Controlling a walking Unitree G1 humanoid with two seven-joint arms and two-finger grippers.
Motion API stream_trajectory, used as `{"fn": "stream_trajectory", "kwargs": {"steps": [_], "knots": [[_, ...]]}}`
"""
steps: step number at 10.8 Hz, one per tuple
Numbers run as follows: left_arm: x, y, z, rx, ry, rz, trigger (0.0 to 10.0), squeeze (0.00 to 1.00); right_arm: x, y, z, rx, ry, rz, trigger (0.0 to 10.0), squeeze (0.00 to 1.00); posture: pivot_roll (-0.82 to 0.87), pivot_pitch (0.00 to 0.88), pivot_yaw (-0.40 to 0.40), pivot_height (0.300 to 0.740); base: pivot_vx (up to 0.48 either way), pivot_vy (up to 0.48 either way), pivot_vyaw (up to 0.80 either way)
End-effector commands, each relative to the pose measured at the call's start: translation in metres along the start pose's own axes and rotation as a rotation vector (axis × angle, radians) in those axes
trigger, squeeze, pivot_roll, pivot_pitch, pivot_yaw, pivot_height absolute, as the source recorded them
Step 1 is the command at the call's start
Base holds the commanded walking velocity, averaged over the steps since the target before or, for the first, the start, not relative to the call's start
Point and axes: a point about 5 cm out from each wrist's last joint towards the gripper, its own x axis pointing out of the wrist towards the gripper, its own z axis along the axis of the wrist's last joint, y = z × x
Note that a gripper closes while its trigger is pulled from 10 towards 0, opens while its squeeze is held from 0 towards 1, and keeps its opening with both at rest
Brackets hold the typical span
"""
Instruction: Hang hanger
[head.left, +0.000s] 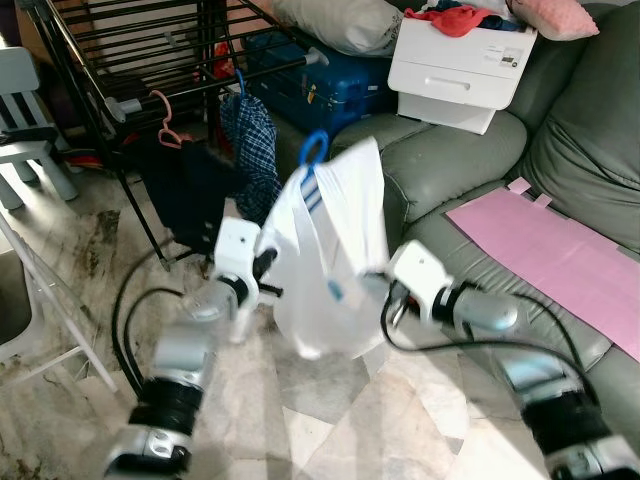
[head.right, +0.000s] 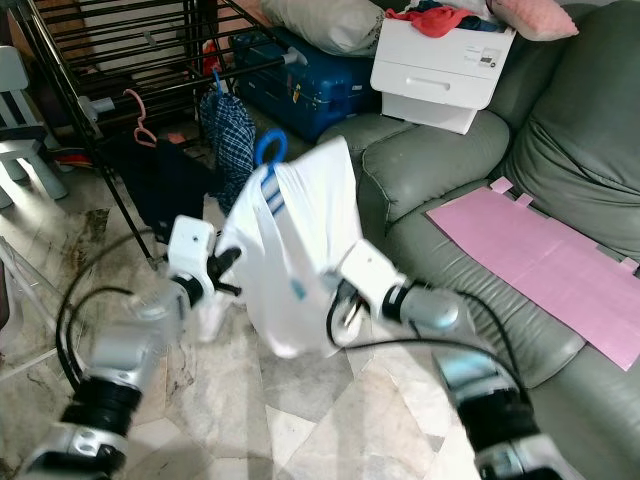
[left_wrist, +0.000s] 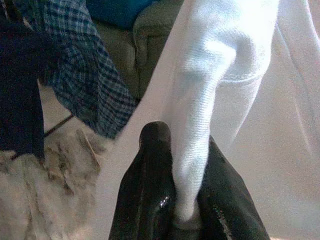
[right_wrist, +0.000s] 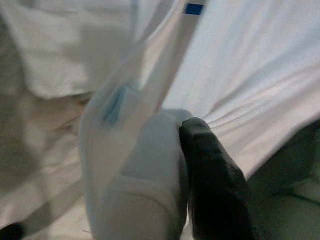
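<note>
Two end effectors (left_wrist: 182, 200) (right_wrist: 185, 165) clamping hangered shirt (head.left: 335, 250)

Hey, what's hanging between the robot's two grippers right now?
In the left eye view, a white shirt on a blue hanger hangs between the left gripper and right gripper; both wrist views show fingers pinching its cloth.

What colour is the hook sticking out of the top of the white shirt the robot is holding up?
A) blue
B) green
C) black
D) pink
A: the hanger hook poking out at the top of the white shirt is blue, while both the left gripper and the right gripper pinch the shirt's cloth.
</note>
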Motion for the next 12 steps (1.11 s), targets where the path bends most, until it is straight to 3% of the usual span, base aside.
{"fn": "stream_trajectory", "kwargs": {"steps": [1,2,3,6,7,8,10,11,12], "knots": [[-0.002,0.012,0.027,0.033,-0.113,-0.006,0.0,0.0,-0.007,-0.01,-0.005,-0.043,0.03,-0.036,10.0,1.0,-0.12,0.0,-0.007,0.74,0.0,0.0,0.0],[-0.004,0.015,0.027,0.074,-0.128,-0.052,0.0,0.0,-0.011,-0.015,-0.003,-0.08,0.022,-0.021,10.0,1.0,-0.12,0.0,-0.008,0.74,0.0,0.0,0.0],[-0.006,0.02,0.022,0.12,-0.097,-0.07,0.0,0.0,-0.015,-0.016,-0.003,-0.174,0.038,0.004,10.0,1.0,-0.12,0.0,-0.008,0.74,0.0,0.0,0.0],[-0.009,0.027,0.02,0.196,-0.091,-0.121,0.0,0.0,-0.024,-0.018,0.0,-0.254,0.046,0.075,10.0,1.0,-0.13,0.0,-0.009,0.74,0.0,0.0,0.0],[-0.009,0.03,0.019,0.199,-0.089,-0.1,0.0,0.0,-0.026,-0.022,-0.002,-0.323,0.096,0.078,10.0,1.0,-0.13,0.0,-0.011,0.74,0.0,0.0,0.0],[-0.008,0.031,0.02,0.192,-0.096,-0.085,0.0,0.0,-0.021,-0.039,-0.004,-0.338,0.114,-0.107,10.0,1.0,-0.13,0.0,-0.015,0.74,0.0,0.0,0.0],[-0.007,0.027,0.019,0.192,-0.106,-0.093,0.0,0.0,-0.017,-0.044,-0.007,-0.211,0.086,-0.218,10.0,1.0,-0.13,0.0,-0.018,0.74,0.0,0.0,0.0],[-0.007,0.029,0.018,0.189,-0.108,-0.078,0.0,0.0,-0.016,-0.051,-0.002,-0.089,0.009,-0.315,10.0,1.0,-0.13,0.0,-0.017,0.74,0.0,0.0,0.0],[-0.007,0.034,0.017,0.186,-0.097,-0.042,0.0,0.0,-0.012,-0.053,0.003,0.131,-0.093,-0.377,10.0,1.0,-0.13,0.0,-0.015,0.74,0.0,0.0,0.0]]}}
